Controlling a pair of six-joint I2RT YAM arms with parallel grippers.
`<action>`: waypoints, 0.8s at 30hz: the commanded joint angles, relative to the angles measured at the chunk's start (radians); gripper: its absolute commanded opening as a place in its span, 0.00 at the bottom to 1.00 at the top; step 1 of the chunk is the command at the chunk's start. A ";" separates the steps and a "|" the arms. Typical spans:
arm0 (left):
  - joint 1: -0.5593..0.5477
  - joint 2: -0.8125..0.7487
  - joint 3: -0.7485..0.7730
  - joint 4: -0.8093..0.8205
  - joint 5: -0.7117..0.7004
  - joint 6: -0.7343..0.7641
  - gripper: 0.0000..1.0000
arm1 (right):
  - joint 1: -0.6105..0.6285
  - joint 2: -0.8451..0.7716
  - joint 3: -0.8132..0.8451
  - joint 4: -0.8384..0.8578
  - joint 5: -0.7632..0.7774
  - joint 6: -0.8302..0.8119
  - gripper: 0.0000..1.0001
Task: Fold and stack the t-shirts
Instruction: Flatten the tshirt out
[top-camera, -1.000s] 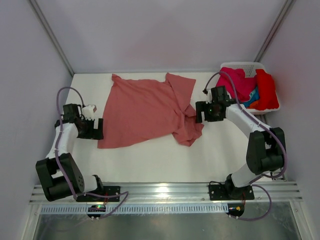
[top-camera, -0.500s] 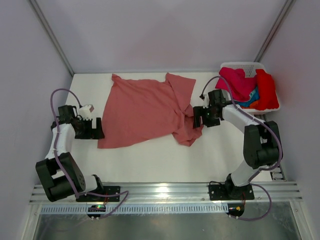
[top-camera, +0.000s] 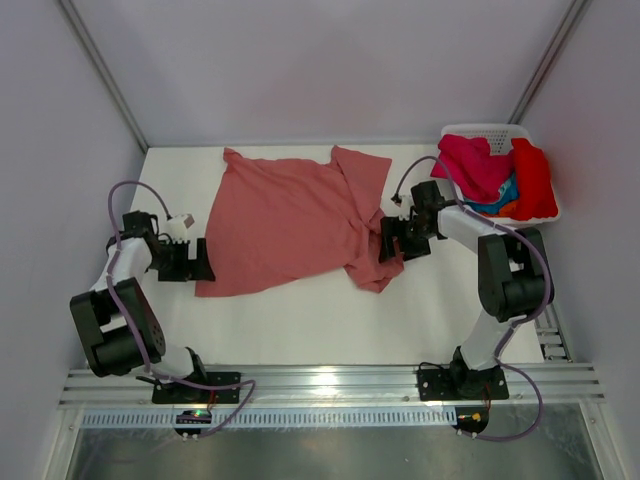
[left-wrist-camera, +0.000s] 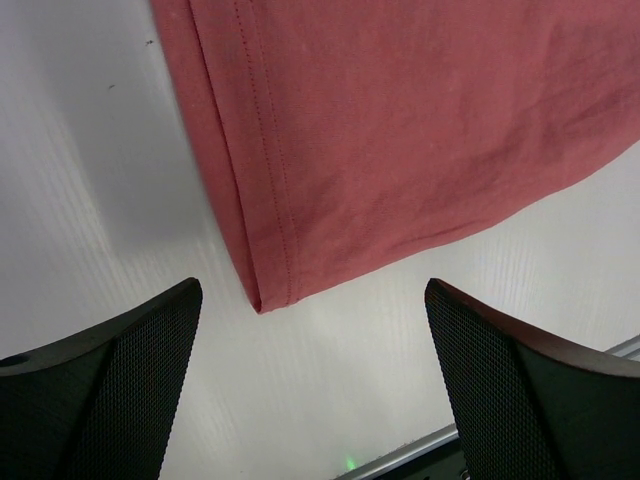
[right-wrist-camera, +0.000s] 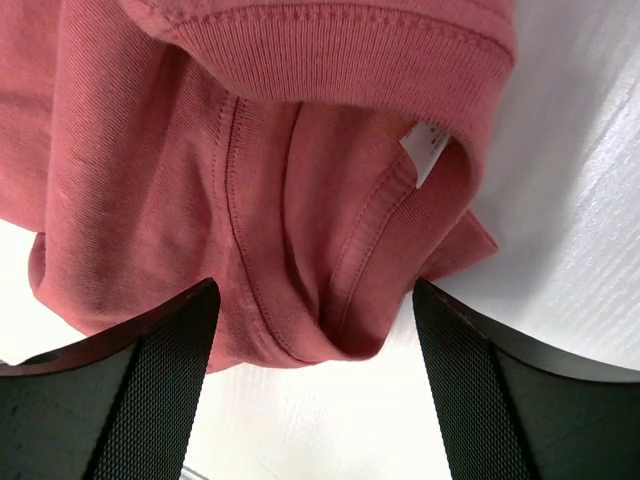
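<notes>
- table (top-camera: 300, 310): salmon t-shirt (top-camera: 290, 220) lay spread mid-table toward far edge, right side bunched; other t-shirts (top-camera: 490, 170) heaped in basket (top-camera: 480, 129), far-right corner.
- risk, imo: R pinch could take several bunched layers, dragging the shirt crooked; L could miss the thin corner.
- right gripper (right-wrist-camera: 315, 288): low over the bunch, jaws wide, nothing held.
- left gripper (left-wrist-camera: 312, 290): low at shirt's near-left corner, jaws wide, empty.

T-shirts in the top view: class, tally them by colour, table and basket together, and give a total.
Salmon pink t-shirt: 1
Magenta t-shirt: 1
Red t-shirt: 1
Blue t-shirt: 1
Orange t-shirt, only a sliver showing: 1
Total: 5
</notes>
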 joint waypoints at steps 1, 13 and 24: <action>0.012 -0.001 0.031 0.001 0.030 0.017 0.94 | 0.001 0.023 0.039 0.007 -0.048 -0.007 0.82; 0.013 0.068 0.043 0.000 0.047 0.016 0.77 | 0.003 0.057 0.065 -0.025 -0.115 -0.018 0.56; 0.015 0.111 0.083 -0.032 0.044 0.020 0.70 | 0.003 0.070 0.074 -0.042 -0.146 -0.026 0.48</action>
